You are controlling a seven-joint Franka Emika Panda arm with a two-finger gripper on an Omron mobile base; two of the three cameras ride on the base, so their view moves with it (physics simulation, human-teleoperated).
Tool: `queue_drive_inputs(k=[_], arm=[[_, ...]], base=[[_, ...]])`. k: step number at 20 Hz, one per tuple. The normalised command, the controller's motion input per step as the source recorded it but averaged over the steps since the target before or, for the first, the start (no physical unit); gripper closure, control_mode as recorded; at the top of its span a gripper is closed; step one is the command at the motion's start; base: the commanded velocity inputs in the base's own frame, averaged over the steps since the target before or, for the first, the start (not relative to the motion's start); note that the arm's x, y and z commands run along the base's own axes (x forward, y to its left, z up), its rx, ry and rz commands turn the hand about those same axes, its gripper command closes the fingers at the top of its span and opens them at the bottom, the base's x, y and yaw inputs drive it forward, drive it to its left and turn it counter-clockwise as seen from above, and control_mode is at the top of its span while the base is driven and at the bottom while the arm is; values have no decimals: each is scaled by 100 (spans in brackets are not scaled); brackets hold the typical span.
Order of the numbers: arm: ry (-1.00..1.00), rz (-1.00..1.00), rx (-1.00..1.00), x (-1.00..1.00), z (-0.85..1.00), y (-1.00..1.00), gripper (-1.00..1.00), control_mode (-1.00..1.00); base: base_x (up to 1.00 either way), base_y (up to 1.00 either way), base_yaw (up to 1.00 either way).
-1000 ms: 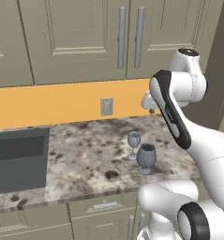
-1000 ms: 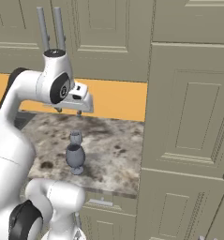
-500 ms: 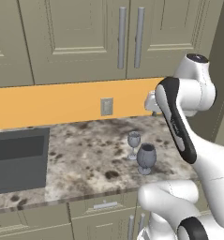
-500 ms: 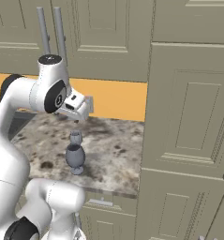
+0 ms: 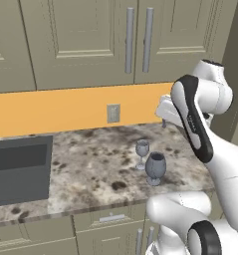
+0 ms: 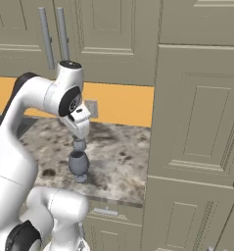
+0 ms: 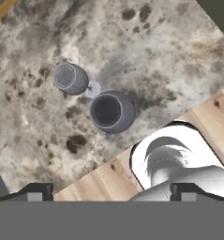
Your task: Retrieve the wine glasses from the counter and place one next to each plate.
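Speckled stone worktop (image 5: pixel 90 164) carries both wine glasses near its front edge, upright and just beside each other: the dark goblet (image 5: pixel 155 167) in front, the paler slim glass (image 5: pixel 142 151) behind it. I see my gripper (image 7: pixel 111 191) hanging well above them, looking down into their bowls; its fingers (image 7: pixel 36 191) stand apart and hold nothing.

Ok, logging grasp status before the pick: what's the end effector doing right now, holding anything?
End effector: open and empty, above the counter, looking down on the dark goblet and the paler glass.
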Motion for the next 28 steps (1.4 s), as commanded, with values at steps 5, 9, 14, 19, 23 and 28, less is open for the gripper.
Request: queue_drive_inputs(k=[5, 9, 14, 19, 23, 28], arm=[[2, -32, 18, -27, -31, 0, -100, -100], [2, -39, 13, -27, -51, 0, -100, -100], [9, -46, 16, -34, -49, -17, -100, -100], [11, -44, 27, -38, -24, -18, -100, -100], [3, -34, 21, -18, -35, -5, -100, -100], [1, -17, 13, -1, -32, -3, -100, -100]], base=[[0, 0, 0], [0, 0, 0], [0, 0, 0], [0, 0, 0], [0, 0, 0], [0, 0, 0]])
